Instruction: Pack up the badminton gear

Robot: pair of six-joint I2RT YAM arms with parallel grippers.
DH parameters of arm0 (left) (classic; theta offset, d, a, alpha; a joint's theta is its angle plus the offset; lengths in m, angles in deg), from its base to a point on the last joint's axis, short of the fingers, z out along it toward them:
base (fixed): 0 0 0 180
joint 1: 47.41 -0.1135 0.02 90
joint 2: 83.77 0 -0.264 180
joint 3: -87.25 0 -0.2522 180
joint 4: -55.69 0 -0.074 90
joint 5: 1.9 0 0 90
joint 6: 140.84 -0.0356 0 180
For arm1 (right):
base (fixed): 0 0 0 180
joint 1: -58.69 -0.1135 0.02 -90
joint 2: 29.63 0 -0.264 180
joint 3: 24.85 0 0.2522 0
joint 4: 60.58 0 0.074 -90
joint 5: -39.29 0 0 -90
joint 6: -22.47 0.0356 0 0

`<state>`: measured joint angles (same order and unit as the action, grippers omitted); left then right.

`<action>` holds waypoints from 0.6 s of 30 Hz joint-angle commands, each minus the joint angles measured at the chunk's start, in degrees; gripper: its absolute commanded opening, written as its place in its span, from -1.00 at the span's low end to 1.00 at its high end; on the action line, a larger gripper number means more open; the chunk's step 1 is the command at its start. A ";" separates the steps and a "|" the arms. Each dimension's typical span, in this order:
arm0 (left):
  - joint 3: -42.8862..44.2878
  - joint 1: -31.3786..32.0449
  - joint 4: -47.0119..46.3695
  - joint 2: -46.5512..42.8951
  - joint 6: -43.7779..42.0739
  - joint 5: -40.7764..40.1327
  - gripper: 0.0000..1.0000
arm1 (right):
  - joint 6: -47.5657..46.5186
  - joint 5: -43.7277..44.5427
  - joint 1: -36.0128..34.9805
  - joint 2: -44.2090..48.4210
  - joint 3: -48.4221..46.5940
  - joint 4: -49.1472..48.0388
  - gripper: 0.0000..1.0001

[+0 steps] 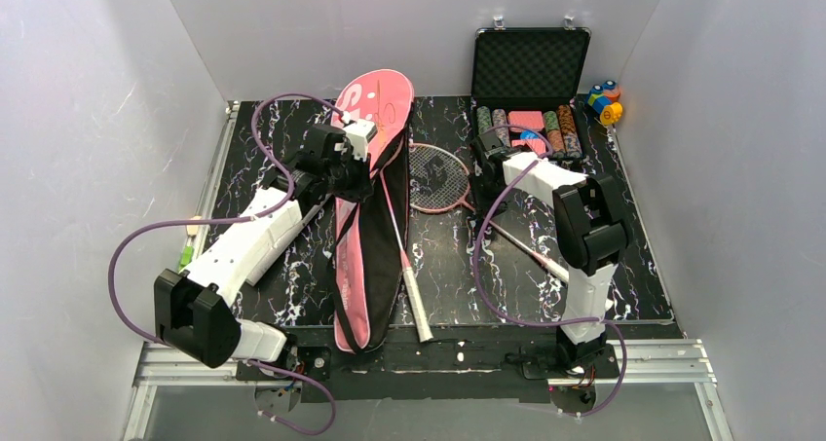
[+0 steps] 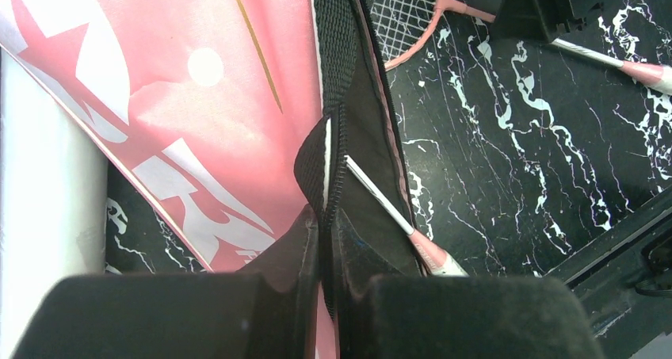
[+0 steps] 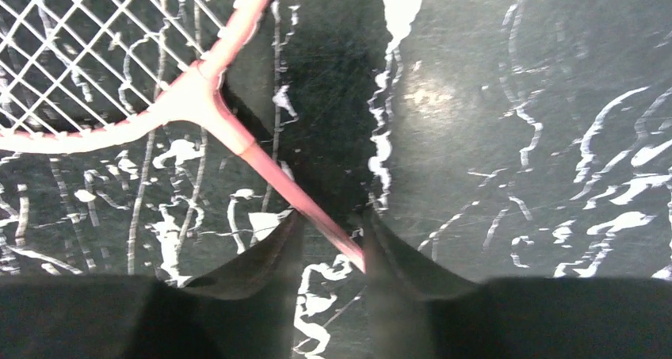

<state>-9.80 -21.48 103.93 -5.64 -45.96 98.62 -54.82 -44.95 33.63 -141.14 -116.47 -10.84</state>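
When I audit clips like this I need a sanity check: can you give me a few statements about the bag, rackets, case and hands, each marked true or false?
1. The left hand is shut on the black zip edge of the pink bag. True.
2. The right hand grips the bag's strap. False: its fingers stand apart on either side of the shaft of the loose racket, which lies on the table.
3. The half-packed racket has its shaft running in under the bag's edge, with the handle outside. True.
4. The black case is closed. False: its lid stands up and the chips show.
5. The toy blocks sit to the right of the case. True.
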 commanded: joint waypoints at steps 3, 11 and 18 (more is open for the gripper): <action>2.92 -0.35 -0.20 -3.78 -1.38 0.93 -1.00 | -0.78 -4.33 -0.08 -0.04 -1.96 -1.90 -0.44; 2.29 -0.51 -0.37 -4.44 -1.11 0.57 -1.00 | -2.56 -3.56 -0.08 0.03 -3.95 -5.33 -0.67; 1.09 -0.64 -1.14 -5.46 -0.85 0.29 -1.00 | -3.41 -2.04 -0.08 -1.71 -6.92 -9.39 -0.97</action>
<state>-9.69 -21.85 105.07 -7.02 -46.63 98.27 -57.49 -49.52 33.02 -142.16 -119.62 -15.95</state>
